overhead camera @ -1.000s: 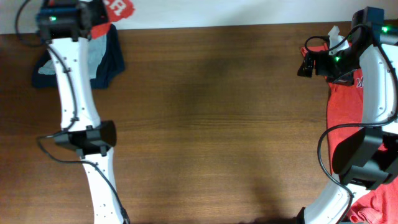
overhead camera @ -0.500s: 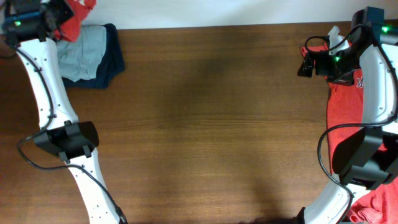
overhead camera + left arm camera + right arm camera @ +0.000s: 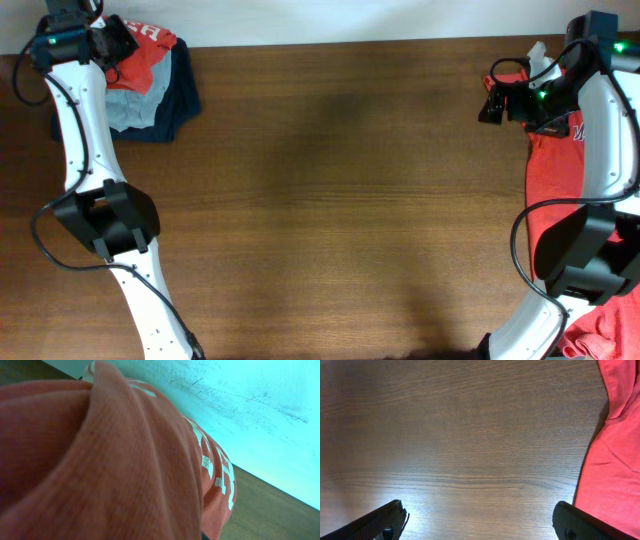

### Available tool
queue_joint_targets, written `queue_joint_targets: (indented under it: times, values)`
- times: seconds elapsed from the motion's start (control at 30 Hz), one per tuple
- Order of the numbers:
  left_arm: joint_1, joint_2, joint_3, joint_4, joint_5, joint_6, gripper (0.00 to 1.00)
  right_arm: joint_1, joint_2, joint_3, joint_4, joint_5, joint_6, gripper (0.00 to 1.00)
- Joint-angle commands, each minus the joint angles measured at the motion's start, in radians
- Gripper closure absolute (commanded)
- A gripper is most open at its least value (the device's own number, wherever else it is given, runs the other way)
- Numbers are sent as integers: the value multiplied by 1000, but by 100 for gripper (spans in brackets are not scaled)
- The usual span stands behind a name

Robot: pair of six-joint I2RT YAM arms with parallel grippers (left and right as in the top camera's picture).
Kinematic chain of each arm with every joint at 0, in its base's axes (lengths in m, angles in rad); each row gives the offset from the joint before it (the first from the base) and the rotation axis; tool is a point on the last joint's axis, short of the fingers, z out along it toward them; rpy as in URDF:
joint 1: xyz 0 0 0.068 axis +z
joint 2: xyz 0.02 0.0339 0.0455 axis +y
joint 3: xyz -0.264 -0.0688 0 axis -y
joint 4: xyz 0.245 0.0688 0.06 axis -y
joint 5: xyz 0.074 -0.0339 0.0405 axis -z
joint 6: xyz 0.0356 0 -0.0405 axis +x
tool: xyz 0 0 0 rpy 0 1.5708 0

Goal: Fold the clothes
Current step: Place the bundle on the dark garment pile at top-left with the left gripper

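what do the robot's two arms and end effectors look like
Both the left arm and the right arm have smooth white links joined by bulky black joint housings, with thin black cables looping alongside. Small green lights glow near the wrists. The right end effector has matte black fingers.

The left arm [image 3: 78, 130] stretches to the far left corner of the surface [image 3: 330, 200], its gripper [image 3: 118, 48] pinched nearly closed on a shirt [image 3: 150, 50]. The right arm [image 3: 601, 130] bends over the surface's far right edge, with its gripper [image 3: 490, 100] pointing left, jaws wide apart and empty.
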Motion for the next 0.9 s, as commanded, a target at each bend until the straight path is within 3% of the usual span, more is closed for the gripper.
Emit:
queue_joint_targets:
  times: [0.0, 0.43, 0.47, 0.5, 0.63, 0.7, 0.87]
  values:
    - [5, -21, -5, 10, 2, 32, 99, -2, -21, 17, 0, 5, -11, 1]
    - [5, -21, -105, -2, -35, 31, 97, -2, -21, 17, 0, 5, -11, 1]
    - [5, -21, -105, -8, -34, 31, 93, -2, -21, 17, 0, 5, -11, 1]
    - [5, -21, -105, -15, -34, 31, 82, -2, -21, 17, 0, 5, -11, 1]
    - [11, -21, -105, -53, -34, 31, 29, -2, -21, 17, 0, 5, -11, 1]
    - [16, -21, -105, -76, -34, 31, 21, -2, -21, 17, 0, 5, -11, 1]
    - [40, -63, -86, -152, -11, 31, 16, -2, -21, 17, 0, 5, -11, 1]
